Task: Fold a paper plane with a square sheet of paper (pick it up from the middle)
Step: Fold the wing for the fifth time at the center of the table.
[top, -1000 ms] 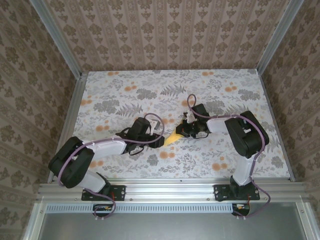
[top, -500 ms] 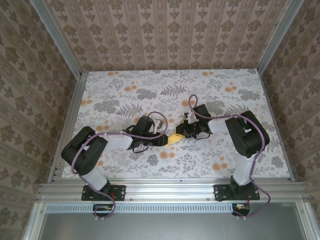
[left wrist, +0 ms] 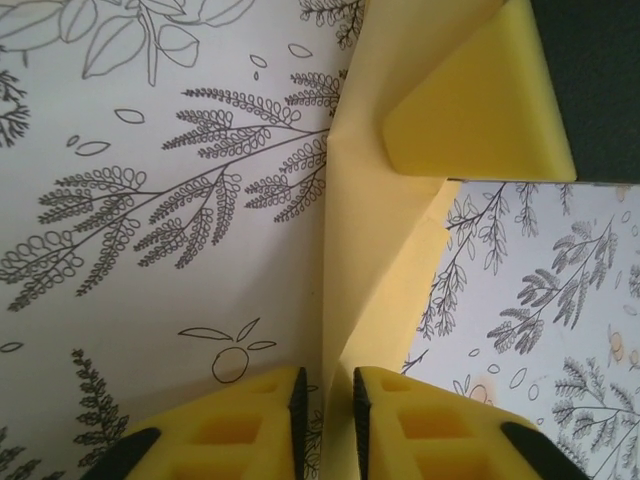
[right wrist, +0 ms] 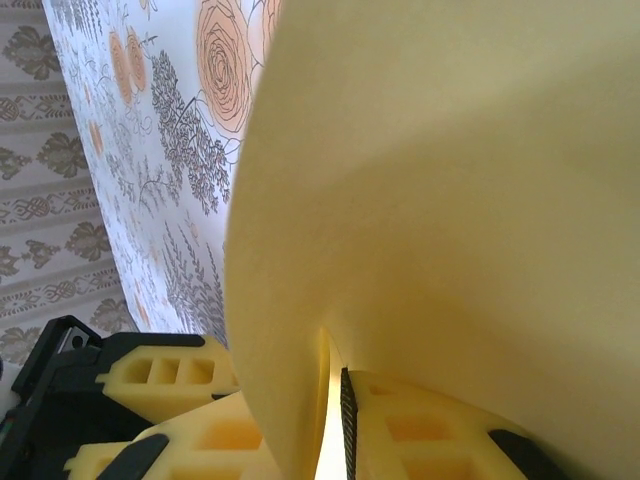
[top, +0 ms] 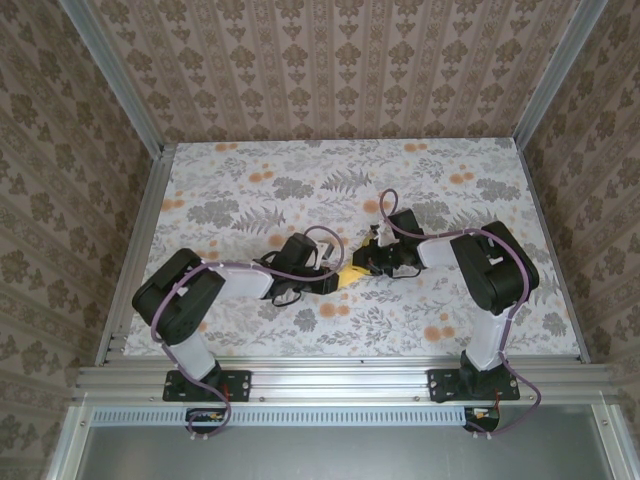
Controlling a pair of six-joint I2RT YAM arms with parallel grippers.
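The yellow sheet of paper (top: 350,275) is folded into a narrow creased shape and rests between both grippers at the table's middle. My left gripper (top: 335,283) reaches in from the left. In the left wrist view the paper (left wrist: 380,260) stands on edge and runs down between my left gripper's (left wrist: 328,420) narrowly set black pads. My right gripper (top: 363,264) holds the other end. In the right wrist view the paper (right wrist: 450,150) curves over my right gripper (right wrist: 335,420), hiding its left pad. A right fingertip (left wrist: 480,110) presses the paper's upper part.
The floral tablecloth (top: 430,190) covers the table, with printed orange flowers (top: 438,332) scattered on it. Aluminium rails (top: 330,378) edge the table, and patterned walls (top: 330,70) close it in on three sides. Both arms cross the table's middle.
My left arm has swung in towards the right and its jaws have narrowed round the paper's crease. The right arm has hardly moved.
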